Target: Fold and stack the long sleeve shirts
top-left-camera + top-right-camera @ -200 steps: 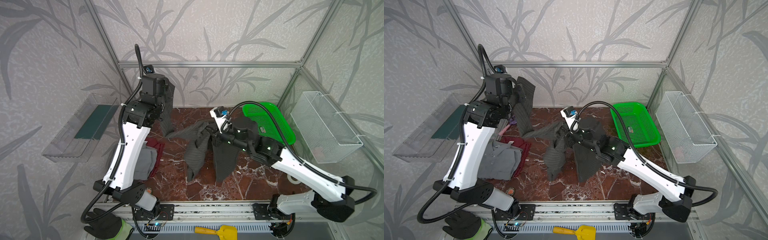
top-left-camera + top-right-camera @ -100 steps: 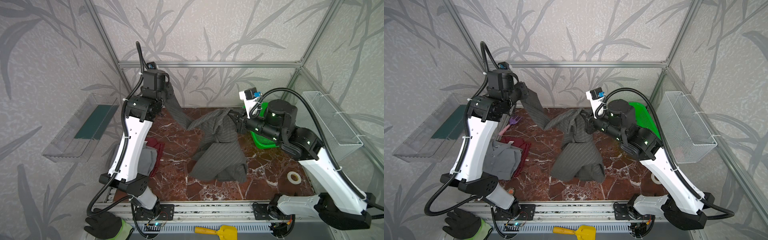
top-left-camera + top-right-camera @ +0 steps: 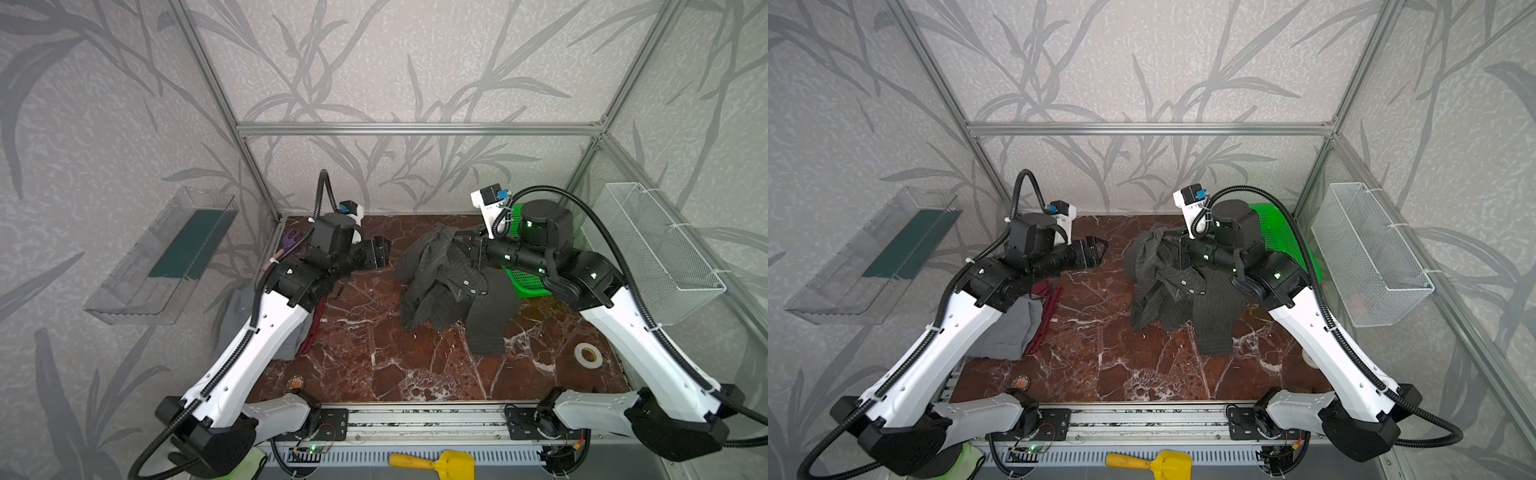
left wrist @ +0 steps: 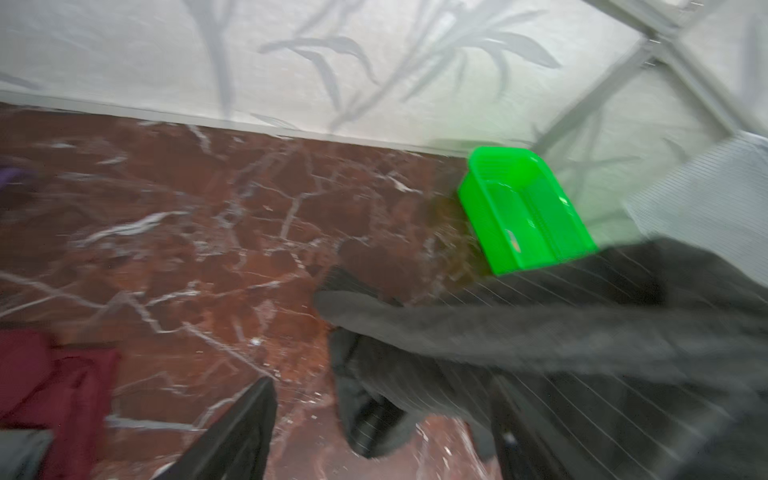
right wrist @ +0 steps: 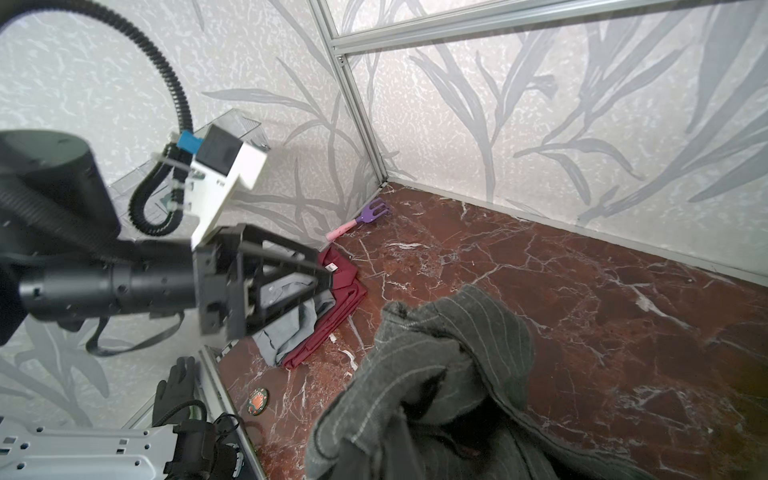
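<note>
**A:** Change since the earlier frame: the left jaws have let go and we log them spread wide and empty. The pinstriped shirt (image 3: 446, 286), then stretched between both arms, has slumped into a heap.

**B:** Location of item?

**A:** Right half of the surface (image 3: 374, 357), against the green basket (image 3: 528, 282). The right jaws are clamped on a bunched upper fold, held raised. The rest drapes down, with one sleeve (image 3: 486, 328) running toward the front edge.

**B:** Relation for our next grasp?

**A:** The left jaws point sideways at the heap from its left, with bare marble between. The right arm (image 3: 623, 324) is nearer and already holding. We judge the left arm (image 3: 266, 332) must cross that gap to retake an edge.

**B:** Other stock?

**A:** Grey shirt (image 3: 1013, 332) and dark red shirt (image 3: 1047, 309), lying together beneath the left arm.
</note>
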